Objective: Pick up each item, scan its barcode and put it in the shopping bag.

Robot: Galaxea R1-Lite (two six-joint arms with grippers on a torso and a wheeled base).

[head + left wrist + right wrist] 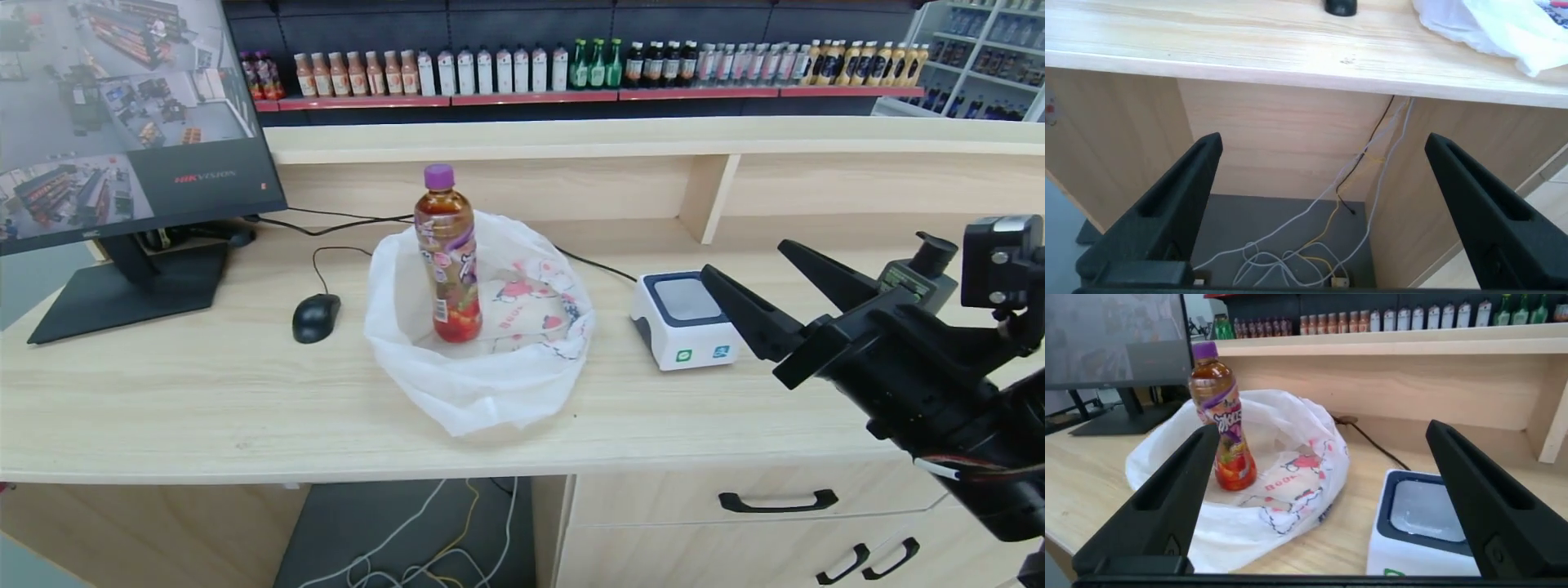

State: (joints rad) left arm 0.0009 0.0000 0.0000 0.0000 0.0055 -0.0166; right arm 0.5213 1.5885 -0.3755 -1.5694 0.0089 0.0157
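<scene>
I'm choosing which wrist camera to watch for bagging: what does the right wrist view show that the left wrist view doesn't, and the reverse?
Right wrist view alone: the bottle standing upright in the bag, the scanner beside it, and the monitor and drinks shelf behind. Left wrist view alone: the mouse on the counter and loose cables underneath it. Both: the white bag and the wooden counter.

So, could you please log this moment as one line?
bottle in shopping bag | right gripper open near scanner | left gripper open at counter's front edge
</scene>
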